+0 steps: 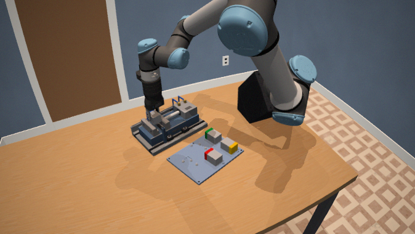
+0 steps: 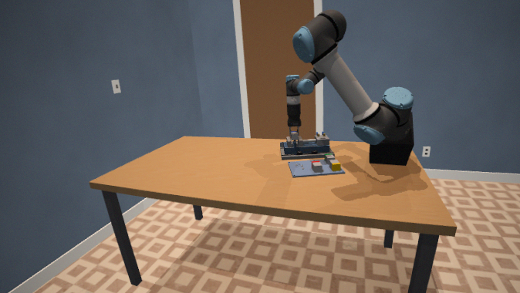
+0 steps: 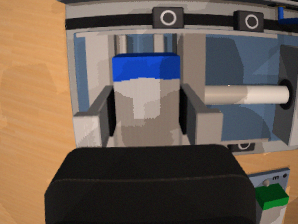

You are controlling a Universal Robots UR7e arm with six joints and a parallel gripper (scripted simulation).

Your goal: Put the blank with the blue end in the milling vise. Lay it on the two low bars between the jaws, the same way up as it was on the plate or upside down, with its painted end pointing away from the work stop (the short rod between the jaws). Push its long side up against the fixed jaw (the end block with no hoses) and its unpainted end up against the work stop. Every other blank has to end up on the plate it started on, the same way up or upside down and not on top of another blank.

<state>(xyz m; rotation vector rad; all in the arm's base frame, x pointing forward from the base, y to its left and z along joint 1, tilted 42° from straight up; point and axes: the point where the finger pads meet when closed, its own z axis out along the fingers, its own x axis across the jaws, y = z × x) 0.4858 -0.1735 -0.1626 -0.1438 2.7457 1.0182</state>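
And here I've got the gripper [image 1: 153, 116] [image 2: 294, 133] [image 3: 147, 100] clamped on the blue-ended blank [image 1: 157, 117] [image 2: 295, 136] [image 3: 146, 100], held at the milling vise [image 1: 183, 124] [image 2: 313, 148] [image 3: 235, 121], left of centre in the top view, blue end toward the wrist frame's top

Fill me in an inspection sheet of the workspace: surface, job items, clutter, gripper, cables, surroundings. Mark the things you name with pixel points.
Surface: wooden table [image 1: 92, 172] [image 2: 216, 170] [image 3: 30, 100], arm shadows across it, no damage seen.
Vise: on the table [image 1: 181, 125] [image 2: 308, 148] [image 3: 240, 120], jaws apart.
Blue-ended blank: between the gripper's fingers, over the jaw gap [image 1: 156, 117] [image 2: 295, 136] [image 3: 147, 112]; contact with bars or stop cannot be told.
Plate [image 1: 197, 173] [image 2: 302, 173] [image 3: 254, 178]: holds the red-ended [image 1: 214, 157] [image 2: 317, 166], green-ended [image 1: 213, 136] [image 2: 329, 159] [image 3: 271, 196] and yellow-ended [image 1: 228, 145] [image 2: 335, 166] blanks, none stacked.
Clutter: nothing seen.
Gripper [image 1: 153, 113] [image 2: 294, 134] [image 3: 147, 100]: shut on the blue-ended blank.
Cables: nothing seen loose; blue hoses [image 1: 175, 101] at the vise.
Surroundings: blue walls, brown door panel, patterned floor; no people seen.
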